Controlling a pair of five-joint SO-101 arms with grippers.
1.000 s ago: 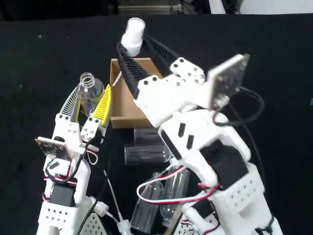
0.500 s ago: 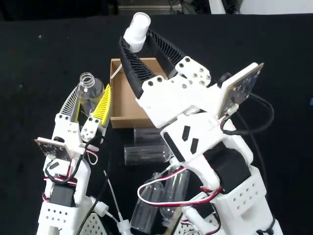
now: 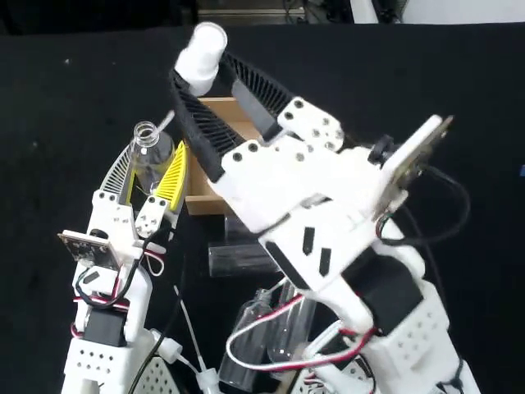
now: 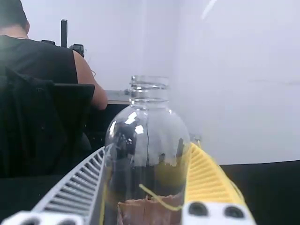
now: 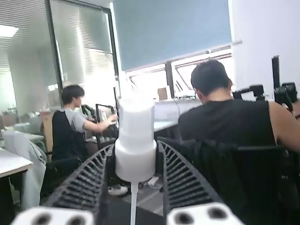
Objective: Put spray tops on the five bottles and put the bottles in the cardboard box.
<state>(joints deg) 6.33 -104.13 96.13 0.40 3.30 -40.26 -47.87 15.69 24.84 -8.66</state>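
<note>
My left gripper (image 3: 151, 172), with one grey and one yellow finger, is shut on a clear bottle (image 3: 148, 156) held upright with its open neck up; the same bottle (image 4: 146, 150) stands between the fingers in the left wrist view. My right gripper (image 3: 205, 82), with black fingers, is shut on a white spray top (image 3: 200, 54) held above and slightly right of the bottle's neck. The spray top (image 5: 135, 140) has its thin tube hanging down. The cardboard box (image 3: 205, 168) lies beneath the right arm, mostly covered by it.
Several more clear bottles (image 3: 246, 336) lie on the black table (image 3: 74, 98) between the two arm bases, one (image 3: 238, 259) just in front of the box. A loose white spray top (image 3: 205, 379) lies near the left arm's base.
The right gripper has swung left with the spray top, from over the box toward the bottle's neck. The left arm and its bottle have stayed still.
</note>
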